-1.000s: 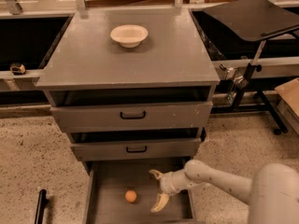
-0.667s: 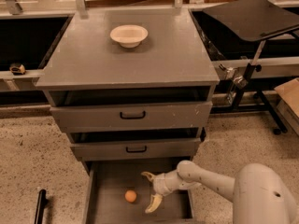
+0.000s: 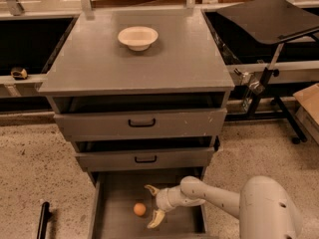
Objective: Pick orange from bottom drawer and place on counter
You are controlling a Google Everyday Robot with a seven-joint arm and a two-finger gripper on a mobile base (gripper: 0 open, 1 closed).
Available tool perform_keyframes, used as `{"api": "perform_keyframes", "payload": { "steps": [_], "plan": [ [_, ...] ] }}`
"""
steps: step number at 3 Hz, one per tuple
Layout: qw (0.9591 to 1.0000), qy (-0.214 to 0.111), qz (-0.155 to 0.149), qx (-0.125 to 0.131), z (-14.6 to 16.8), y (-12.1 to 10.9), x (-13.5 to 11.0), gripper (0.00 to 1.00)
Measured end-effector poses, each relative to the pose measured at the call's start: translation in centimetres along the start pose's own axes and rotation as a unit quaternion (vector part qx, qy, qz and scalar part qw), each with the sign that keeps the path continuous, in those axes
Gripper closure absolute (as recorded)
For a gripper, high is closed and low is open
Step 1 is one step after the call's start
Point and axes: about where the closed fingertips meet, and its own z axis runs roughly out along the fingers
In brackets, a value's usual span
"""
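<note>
The gripper had edged closer to the orange in the bottom drawer; its jaws stood spread, the fruit just outside their tips.

Cream bowl upright, toward back of cabinet top. Black tilted tray on stand, right of cabinet. Two upper drawers slightly pulled out, black handles. Speckled floor; black bar lying lower left. Small dark object on left ledge. Gripper low at cabinet's foot, right of bar.
</note>
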Motion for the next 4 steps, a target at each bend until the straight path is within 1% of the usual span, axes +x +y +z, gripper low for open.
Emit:
{"api": "perform_keyframes", "payload": {
  "steps": [1, 2, 3, 4],
  "plan": [
    [0.9997, 0.021, 0.011, 0.01, 3.2, 0.7, 1.5, 0.0],
    [0.9989, 0.033, 0.034, 0.005, 5.8, 1.3, 2.4, 0.0],
    [0.9975, 0.031, 0.063, 0.004, 6.9, 1.6, 3.2, 0.0],
    [0.9959, 0.024, 0.087, 0.006, 7.3, 1.6, 3.9, 0.18]
  ]
}}
